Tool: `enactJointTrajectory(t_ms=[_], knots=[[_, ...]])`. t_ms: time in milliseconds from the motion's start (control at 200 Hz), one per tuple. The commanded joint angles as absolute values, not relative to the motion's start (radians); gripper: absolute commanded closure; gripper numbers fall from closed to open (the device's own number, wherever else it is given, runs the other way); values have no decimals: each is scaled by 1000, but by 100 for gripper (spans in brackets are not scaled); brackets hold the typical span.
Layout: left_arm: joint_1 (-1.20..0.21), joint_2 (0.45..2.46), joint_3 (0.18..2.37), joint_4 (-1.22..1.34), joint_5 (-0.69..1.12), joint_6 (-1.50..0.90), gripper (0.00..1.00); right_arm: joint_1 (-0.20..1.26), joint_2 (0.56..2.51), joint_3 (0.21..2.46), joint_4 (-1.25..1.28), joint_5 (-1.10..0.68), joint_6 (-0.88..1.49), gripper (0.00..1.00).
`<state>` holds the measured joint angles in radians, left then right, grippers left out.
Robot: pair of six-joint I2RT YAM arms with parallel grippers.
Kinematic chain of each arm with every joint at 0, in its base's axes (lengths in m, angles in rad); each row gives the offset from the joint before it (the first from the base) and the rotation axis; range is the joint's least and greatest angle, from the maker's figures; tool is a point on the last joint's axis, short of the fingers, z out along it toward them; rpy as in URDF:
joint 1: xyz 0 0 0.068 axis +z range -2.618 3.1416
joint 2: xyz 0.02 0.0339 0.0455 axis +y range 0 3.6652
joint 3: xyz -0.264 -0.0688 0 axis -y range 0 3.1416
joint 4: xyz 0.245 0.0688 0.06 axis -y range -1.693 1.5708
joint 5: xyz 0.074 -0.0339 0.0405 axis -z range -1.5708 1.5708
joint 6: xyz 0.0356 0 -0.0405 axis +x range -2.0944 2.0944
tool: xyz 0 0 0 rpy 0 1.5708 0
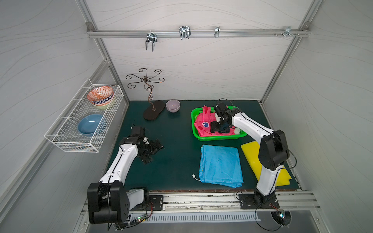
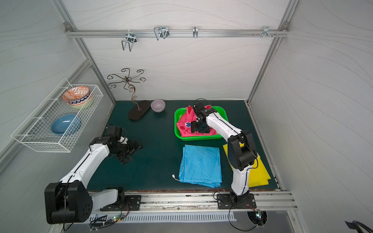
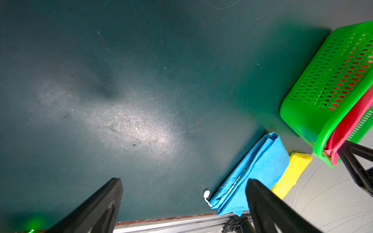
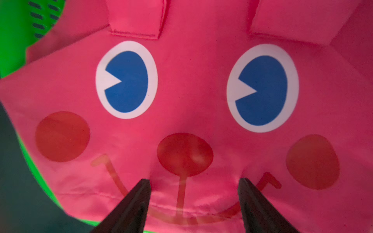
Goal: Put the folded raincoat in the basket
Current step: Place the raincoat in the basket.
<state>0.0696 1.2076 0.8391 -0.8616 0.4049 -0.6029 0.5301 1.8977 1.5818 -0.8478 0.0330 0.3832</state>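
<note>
In both top views the right arm's forearm and wrist cover the right part of the pink raincoat (image 1: pixel 201 123) and some of the basket (image 1: pixel 220 138). Its elbow hides a strip of the yellow folded garment (image 1: pixel 249 150) at the lower right of the mat (image 1: pixel 171 161).

The pink raincoat lies inside the basket, right of centre in the frame. In the left wrist view one edge of it rides up over the basket's rim at the right border. Its printed face fills the right wrist view: two blue-and-white eyes, red cheeks, a red nose and a mouth line. The cloth's edges run out of frame.

The right arm reaches forward from its base with the elbow raised and the wrist bent down. The right gripper (image 4: pixel 193 181) has its jaws partly apart, the fingertips (image 4: pixel 146 182) touch the cloth beside the printed mouth, and the cloth between them lies flat.

The left arm lies low at centre left. The left gripper (image 3: pixel 184 181) is spread wide above bare mat and holds nothing.

A blue folded garment (image 1: pixel 221 165) lies below the basket and apart from it.
</note>
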Motion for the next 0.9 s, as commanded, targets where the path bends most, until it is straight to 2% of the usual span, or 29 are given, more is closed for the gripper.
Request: enactJointTrajectory(t_ms=[0,255,460,675,810,895], knots=[[72,1214,840,-844,416,-590,0,538,1943,1612,-871,90,368,27],[72,1224,838,-841,417,-591,0,536,2032,1634,-854,190,358,27],[72,1236,836,-832,425,-594,0,545,1957,1676,-890,212,336,22],[70,1243,836,-831,419,-595,0,573,1851,1689,-958,15,358,21],[68,1243,835,-841,414,-594,0,577,1871,1704,-997,-117,400,23],[62,1237,836,-840,410,-594,0,583,1900,1707,-1016,-125,393,25]])
